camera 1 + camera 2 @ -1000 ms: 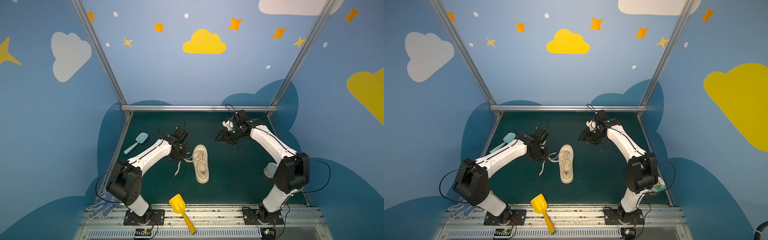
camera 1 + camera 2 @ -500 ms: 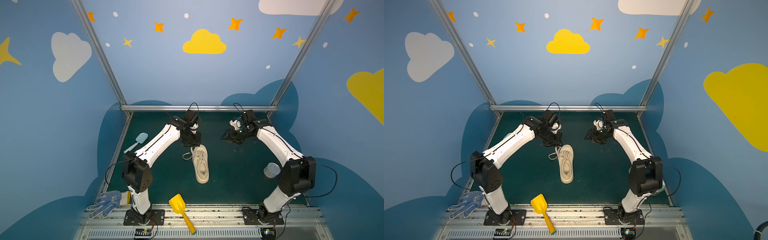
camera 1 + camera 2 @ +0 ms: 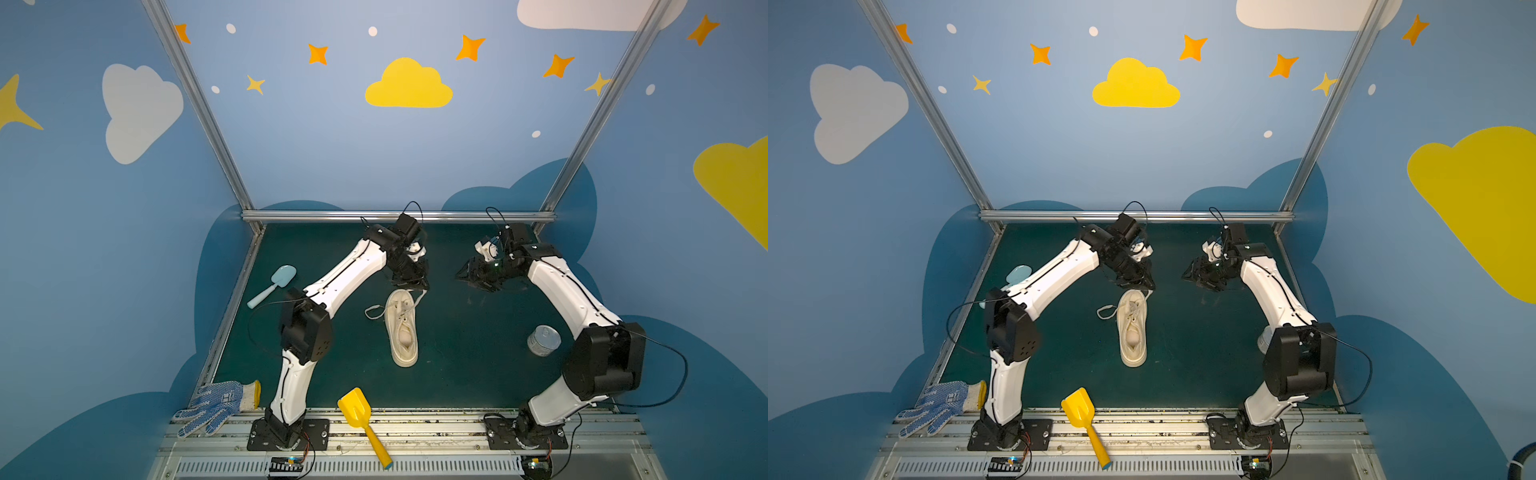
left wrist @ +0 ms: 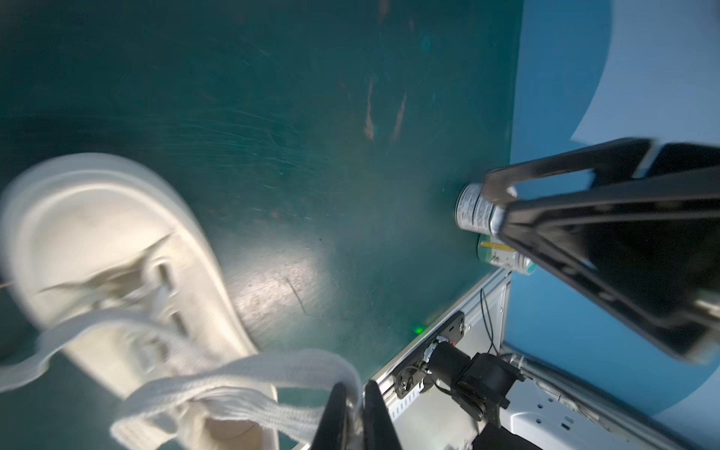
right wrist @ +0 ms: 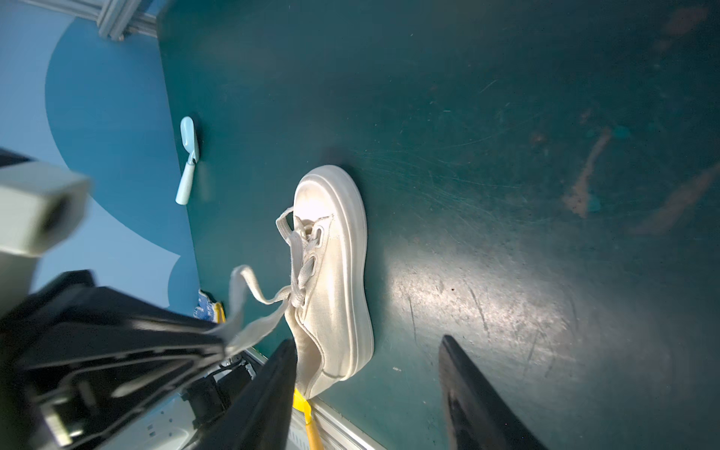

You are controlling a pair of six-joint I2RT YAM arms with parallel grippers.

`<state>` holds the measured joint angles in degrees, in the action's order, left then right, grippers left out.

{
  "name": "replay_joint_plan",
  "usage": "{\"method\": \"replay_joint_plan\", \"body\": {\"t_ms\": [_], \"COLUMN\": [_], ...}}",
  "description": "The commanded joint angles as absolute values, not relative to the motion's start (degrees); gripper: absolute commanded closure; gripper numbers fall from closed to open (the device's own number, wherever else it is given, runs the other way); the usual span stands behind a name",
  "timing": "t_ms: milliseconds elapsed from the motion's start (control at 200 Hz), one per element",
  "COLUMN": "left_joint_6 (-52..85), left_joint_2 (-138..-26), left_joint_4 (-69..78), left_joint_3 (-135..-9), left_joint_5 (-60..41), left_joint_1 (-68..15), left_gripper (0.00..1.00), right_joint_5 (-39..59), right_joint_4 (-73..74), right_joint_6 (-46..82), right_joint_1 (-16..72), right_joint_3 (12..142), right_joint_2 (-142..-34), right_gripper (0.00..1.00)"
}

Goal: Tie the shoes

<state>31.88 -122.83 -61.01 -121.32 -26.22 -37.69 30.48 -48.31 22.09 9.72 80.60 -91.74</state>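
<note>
The shoe (image 3: 402, 332) (image 3: 1133, 332) is one cream sneaker lying mid-mat, toe toward the back wall. My left gripper (image 3: 412, 284) (image 3: 1140, 285) hovers just above the toe end. In the left wrist view it (image 4: 353, 393) is shut on a flat cream lace (image 4: 272, 370) that rises from the shoe (image 4: 97, 218). The other lace (image 3: 373, 311) lies looped on the mat left of the shoe. My right gripper (image 3: 464, 274) (image 3: 1188, 274) hangs to the right of the toe, open and holding nothing (image 5: 368, 346). Its wrist view shows the shoe (image 5: 335, 272) and the pinched lace (image 5: 253, 331).
A pale blue scoop (image 3: 274, 283) lies at the mat's left edge and a metal can (image 3: 544, 340) stands at the right. A yellow toy shovel (image 3: 362, 420) and a blue-dotted glove (image 3: 216, 406) lie by the front rail. An aluminium bar (image 3: 395, 216) closes the back.
The left arm swung from the shoe's left side round to its toe end, carrying the lace up with it. The right arm drifted slightly rightward, still open.
</note>
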Motion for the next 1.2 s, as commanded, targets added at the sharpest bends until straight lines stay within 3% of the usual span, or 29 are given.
{"method": "replay_joint_plan", "body": {"t_ms": [0,170,320,411,651,741,821,966,1196], "left_joint_6": [30.38,28.29,30.12,32.43,41.88,42.07,39.71,36.99,32.17], "left_joint_2": [-129.3,-137.26,-140.43,-140.99,-141.59,-142.19,-142.12,-140.45,-133.26], "left_joint_4": [-65.89,-70.11,-67.93,-64.95,-49.8,-48.49,-51.32,-56.54,-60.03], "left_joint_3": [-126.79,-135.26,-136.47,-135.42,-128.81,-129.54,-133.58,-139.72,-139.03], "left_joint_5": [-26.94,-27.36,-29.79,-30.42,-33.08,-33.0,-30.59,-26.41,-21.41], "left_joint_1": [-39.77,-41.7,-42.15,-42.36,-42.45,-42.67,-43.05,-42.9,-41.68], "left_gripper": [0.88,0.87,0.8,0.69,0.76,0.59,0.51,0.47,0.43], "right_joint_5": [31.81,31.83,32.01,32.26,31.81,31.79,31.45,30.47,32.12], "right_joint_4": [-49.54,-49.98,-50.14,-49.75,-50.54,-50.63,-50.79,-50.34,-50.69], "right_joint_6": [21.6,20.76,20.67,21.01,20.65,20.74,21.32,24.65,32.53], "right_joint_1": [8.22,6.82,5.86,5.63,5.2,4.84,4.44,3.11,2.93], "right_joint_3": [80.24,78.87,77.84,77.65,78.41,78.02,77.01,73.27,67.84], "right_joint_2": [-88.82,-86.91,-86.31,-86.1,-86.11,-85.66,-85.49,-84.4,-79.94], "right_gripper": [0.41,0.41,0.41,0.41,0.41,0.41,0.41,0.41,0.4]}}
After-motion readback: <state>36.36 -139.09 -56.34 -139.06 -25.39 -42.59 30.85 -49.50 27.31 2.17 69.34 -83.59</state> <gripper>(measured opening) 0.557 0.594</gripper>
